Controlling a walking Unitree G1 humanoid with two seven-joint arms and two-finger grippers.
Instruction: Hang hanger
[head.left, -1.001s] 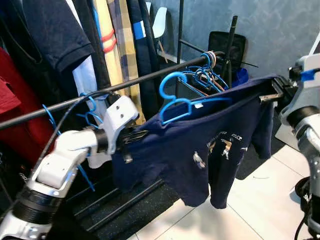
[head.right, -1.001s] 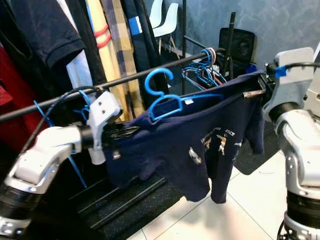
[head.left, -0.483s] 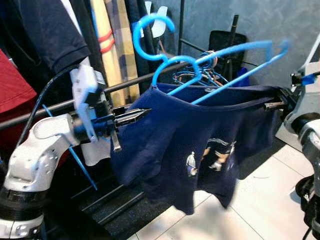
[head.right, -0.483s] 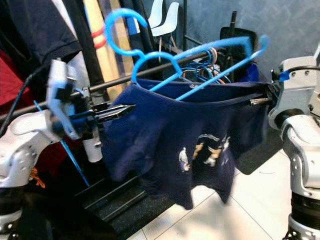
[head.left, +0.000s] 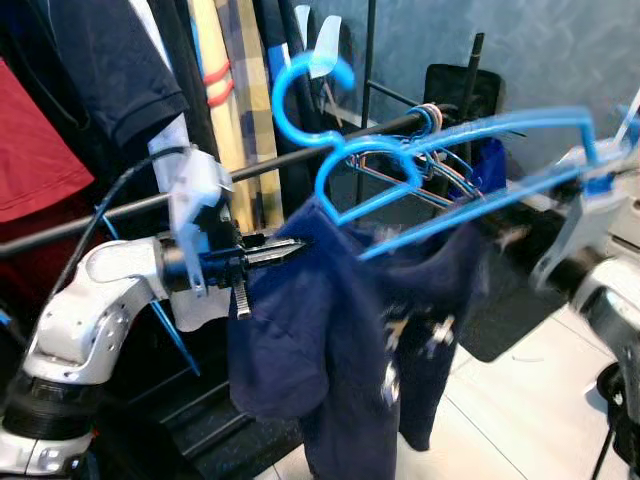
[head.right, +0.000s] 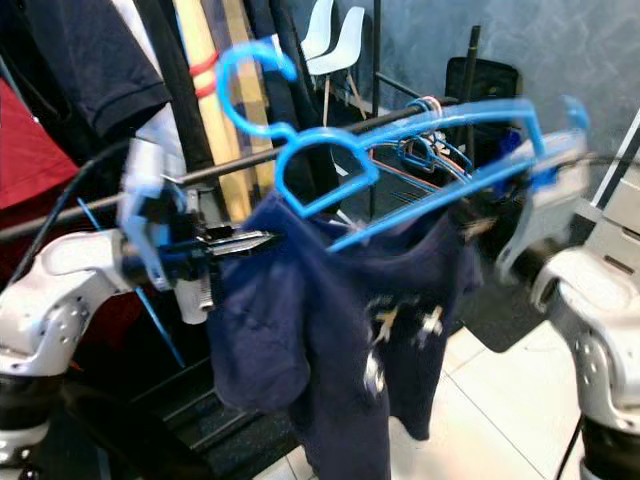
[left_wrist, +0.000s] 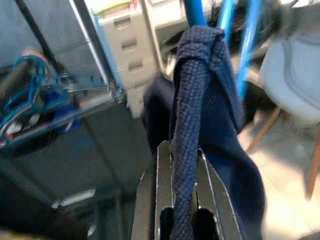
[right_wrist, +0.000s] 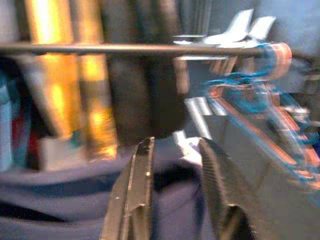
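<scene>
Currently the left hand (head.left: 285, 247) is clamped on a fold of the navy shirt (head.left: 330, 340); the left wrist view shows the cloth pinched between the fingers (left_wrist: 162, 165). Right hand (right_wrist: 172, 185): fingers apart in its wrist view with shirt fabric lying beyond them and nothing visibly pinched; in the head views it is motion-blurred.

Blue hanger (head.right: 400, 150) sits just above and right of the left hand, tilted, one shoulder still inside the shirt, hook (head.left: 300, 90) up near the rail (head.left: 120, 208) but not on it.

Risks, as judged:
- Shirt is bunched toward the left hand and hangs mostly off one shoulder; any jerk could slide it off the hanger.
- Hanger appears loosely supported, so it could tip or drop.
- Hook could snag the spare hangers (head.left: 425, 125) further right along the rail.

Room: hung clothes (head.left: 110, 70) crowd the rail behind the left hand. Open rail lies between them and the spare hangers, directly beyond the hook. Floor (head.left: 520, 400) below is open.
</scene>
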